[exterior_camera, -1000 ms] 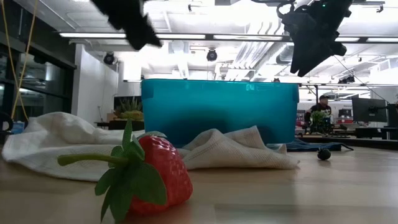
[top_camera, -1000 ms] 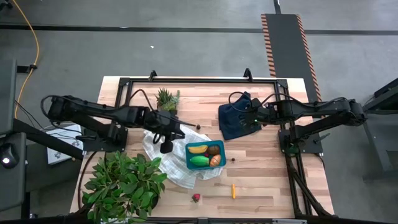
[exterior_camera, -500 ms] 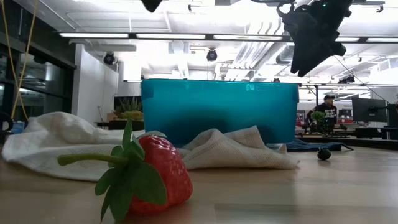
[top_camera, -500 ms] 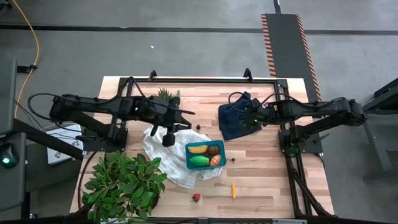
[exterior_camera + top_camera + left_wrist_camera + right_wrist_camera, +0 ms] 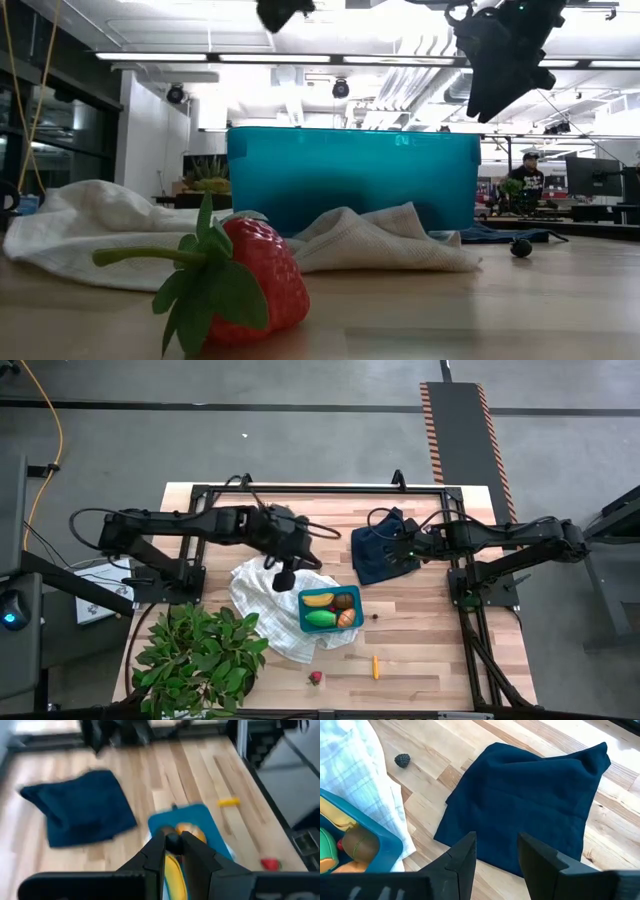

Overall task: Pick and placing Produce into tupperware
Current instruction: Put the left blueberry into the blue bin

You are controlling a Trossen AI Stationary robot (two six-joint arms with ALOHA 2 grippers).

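While five pieces lie in the teal box point(image 5: 331, 609) mid-tabletop, strawberry point(image 5: 316, 678), carrot point(image 5: 376, 666) and two berries point(image 5: 375, 616) remain out | box long axis left-right; carrot points near-far | left claw point(image 5: 283, 579) closed on a small dark berry, just far-left of box | right claw point(image 5: 402, 547) apart over navy cloth point(image 5: 380, 556)

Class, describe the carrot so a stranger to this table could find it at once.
Start at the teal tupperware in the middle of the wooden table. Toward the front edge, beyond the box's right corner, lies the carrot: a thin orange-yellow stick, unlike the round red strawberry beside it.
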